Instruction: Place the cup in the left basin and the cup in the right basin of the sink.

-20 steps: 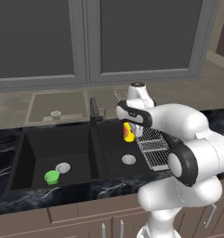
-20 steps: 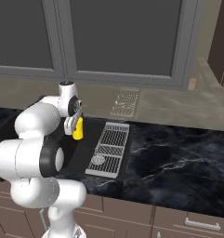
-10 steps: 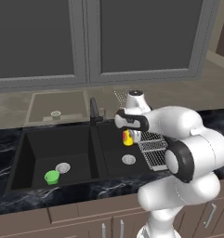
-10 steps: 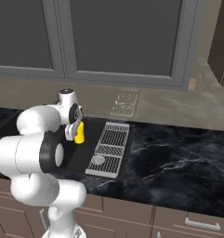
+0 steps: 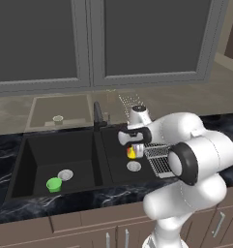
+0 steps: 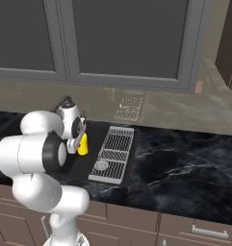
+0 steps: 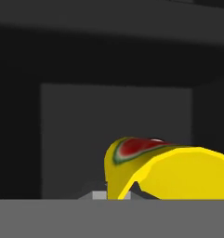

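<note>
A yellow cup [image 5: 131, 153] with a watermelon print hangs at about rim height over the right basin [image 5: 115, 170] of the black sink, well above its silver drain [image 5: 134, 166]. My gripper [image 5: 136, 147] is shut on it from above. From the other side the yellow cup [image 6: 82, 145] shows beside the white hand. In the hand view the yellow cup [image 7: 169, 168] lies close at the lower right against the dark basin wall. A green cup [image 5: 53, 184] stands upright in the left basin [image 5: 45, 155] next to its drain [image 5: 65, 175].
A dark faucet [image 5: 96, 116] rises behind the sink's divider [image 5: 98, 160]. A metal drying rack [image 5: 156, 157] lies across the right part of the sink, also the rack [image 6: 112, 153]. Grey cabinets hang above.
The arm has lowered the yellow cup from above the sink rim down to about rim height over the right basin. The green cup has stayed where it was.
</note>
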### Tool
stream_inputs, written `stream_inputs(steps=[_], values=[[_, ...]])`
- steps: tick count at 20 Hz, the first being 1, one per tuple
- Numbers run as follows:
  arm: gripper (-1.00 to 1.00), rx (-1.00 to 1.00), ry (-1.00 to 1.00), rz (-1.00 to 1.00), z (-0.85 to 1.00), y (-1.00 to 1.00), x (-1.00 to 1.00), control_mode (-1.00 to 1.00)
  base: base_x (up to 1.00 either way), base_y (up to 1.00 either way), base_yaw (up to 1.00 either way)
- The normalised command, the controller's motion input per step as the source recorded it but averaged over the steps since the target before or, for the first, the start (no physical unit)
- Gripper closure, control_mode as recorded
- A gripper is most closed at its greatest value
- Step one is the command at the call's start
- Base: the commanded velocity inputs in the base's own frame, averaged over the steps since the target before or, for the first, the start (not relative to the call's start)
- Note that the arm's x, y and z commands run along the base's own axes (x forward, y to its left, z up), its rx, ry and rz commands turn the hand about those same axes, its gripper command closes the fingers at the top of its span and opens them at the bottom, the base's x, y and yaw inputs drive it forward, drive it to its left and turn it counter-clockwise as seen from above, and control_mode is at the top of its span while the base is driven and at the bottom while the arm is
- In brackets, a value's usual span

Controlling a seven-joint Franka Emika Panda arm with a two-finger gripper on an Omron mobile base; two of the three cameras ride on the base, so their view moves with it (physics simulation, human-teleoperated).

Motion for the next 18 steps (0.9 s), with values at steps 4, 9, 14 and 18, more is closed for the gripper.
stream_inputs(steps=[4, 9, 14, 18], values=[[1.00, 0.01, 0.00, -0.05, -0.26, 0.03, 0.07, -1.00, 0.00, 0.00, 0.00], [1.00, 0.00, -0.02, -0.04, -0.33, 0.05, 0.16, -1.00, 0.00, 0.00, 0.00], [1.00, 0.00, -0.02, -0.04, -0.34, 0.04, 0.14, -1.00, 0.00, 0.00, 0.00], [1.00, 0.00, -0.05, -0.03, -0.33, 0.01, 0.08, -1.00, 0.00, 0.00, 0.00]])
